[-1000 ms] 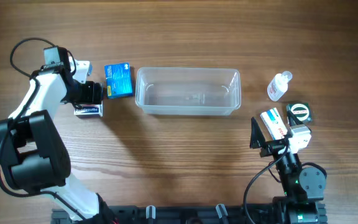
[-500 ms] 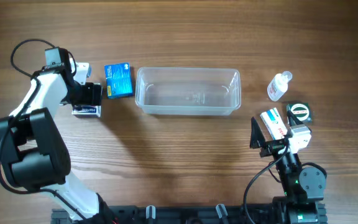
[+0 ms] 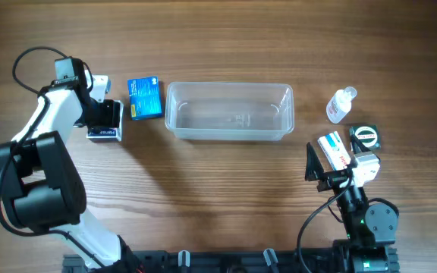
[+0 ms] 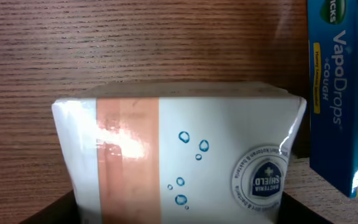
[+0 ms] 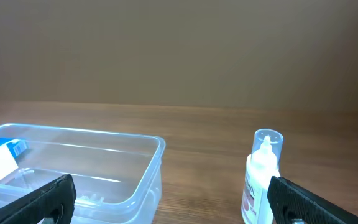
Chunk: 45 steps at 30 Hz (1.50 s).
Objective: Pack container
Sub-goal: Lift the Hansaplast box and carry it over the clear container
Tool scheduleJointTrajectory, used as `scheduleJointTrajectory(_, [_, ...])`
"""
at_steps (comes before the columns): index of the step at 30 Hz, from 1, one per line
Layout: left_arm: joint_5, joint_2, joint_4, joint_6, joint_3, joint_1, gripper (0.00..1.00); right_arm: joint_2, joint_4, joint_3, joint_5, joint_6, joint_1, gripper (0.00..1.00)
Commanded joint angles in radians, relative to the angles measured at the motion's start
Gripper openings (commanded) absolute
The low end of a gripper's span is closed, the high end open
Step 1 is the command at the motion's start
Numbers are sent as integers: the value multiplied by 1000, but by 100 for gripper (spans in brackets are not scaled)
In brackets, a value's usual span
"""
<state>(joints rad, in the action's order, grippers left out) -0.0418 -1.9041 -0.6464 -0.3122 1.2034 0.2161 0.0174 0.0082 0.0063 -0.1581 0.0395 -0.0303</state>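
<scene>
Over the left end of the bench (image 3: 226, 45), my left arm (image 3: 51, 114) bends down, its left pincer (image 3: 106, 121) straddling the white box (image 4: 179, 155). I cannot tell if it grips. My right pincer (image 5: 166, 202) sits low, jaws spread wide.

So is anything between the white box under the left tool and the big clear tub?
Yes: the blue VapoDrops box lies on the table between the white box and the container, near its left end. Lifting the white box over it would probably clear it.

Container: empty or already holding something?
Empty. Overhead shows only bare clear floor inside the container; the blue box and the small bottle sit outside it on the table.
</scene>
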Motion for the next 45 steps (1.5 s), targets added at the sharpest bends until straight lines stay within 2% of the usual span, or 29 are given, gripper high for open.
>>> scheduleJointTrajectory(1, [11, 16, -8, 15, 11, -2, 74, -10, 6, -1, -24, 6, -5, 100])
scheduleJointTrajectory(4, [26, 64, -23, 62, 46, -2, 73, -10, 6, -1, -24, 6, -5, 100])
scheduleJointTrajectory(7, [32, 113, -23, 113, 71, -3, 68, -10, 6, -1, -24, 5, -5, 100])
scheduleJointTrajectory(17, [32, 277, -39, 151, 78, -41, 65, -10, 6, -1, -24, 6, -5, 100])
scheduleJointTrajectory(21, [35, 332, -39, 227, 92, -111, 61, -10, 6, -1, -23, 5, -5, 100])
scheduleJointTrajectory(28, [35, 357, -74, 439, 199, -275, 58, -10, 6, -1, -24, 6, -5, 100])
scheduleJointTrajectory(36, [36, 356, -69, 483, 240, -473, 59, -10, 6, -1, -23, 6, -5, 100])
scheduleJointTrajectory(41, [37, 341, -72, 552, 239, -550, 58, -10, 6, -1, -24, 5, -5, 100])
scheduleJointTrajectory(45, [37, 309, -70, 557, 239, -595, 58, -10, 6, -1, -23, 5, -5, 100])
